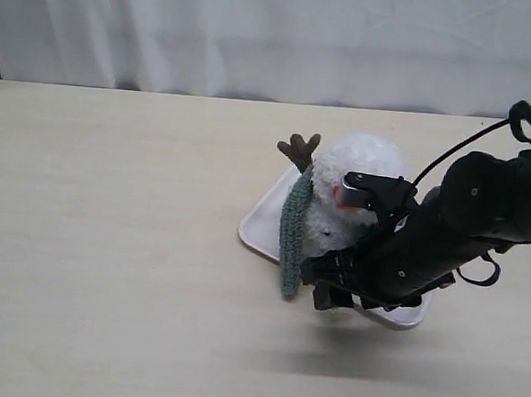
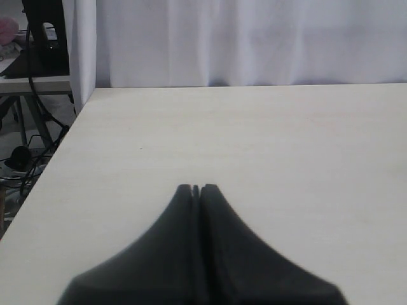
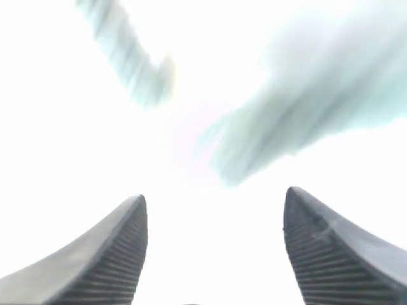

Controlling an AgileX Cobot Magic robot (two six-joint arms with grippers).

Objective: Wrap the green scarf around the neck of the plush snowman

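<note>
Your right gripper [image 3: 215, 203] has its 2 jaws spread wide with nothing between them, so it grips no part of the scarf at this moment. Its arm reaches in low over the front of the plush snowman [image 1: 365, 165], which sits on a white tray [image 1: 262, 218] near the middle of the table [image 1: 104, 259]. Your left gripper [image 2: 196, 189] has its jaws pressed together, holding nothing, over bare tabletop well away from the toy.

The green scarf [image 1: 293, 226] is on the snowman. 1 length hangs down the toy's side towards the left of the exterior view, from just below the brown twig arm [image 1: 299, 149] to the tray's edge. Where the rest runs you cannot tell — the right arm covers the snowman's neck and the other side, and the right wrist view is washed out, showing only 2 blurred grey-green streaks.

Judge the task as well along: the scarf lies at the neck, free of both grippers. What is left is to confirm that it goes all the way round — and to tuck the far end if it does not.
</note>
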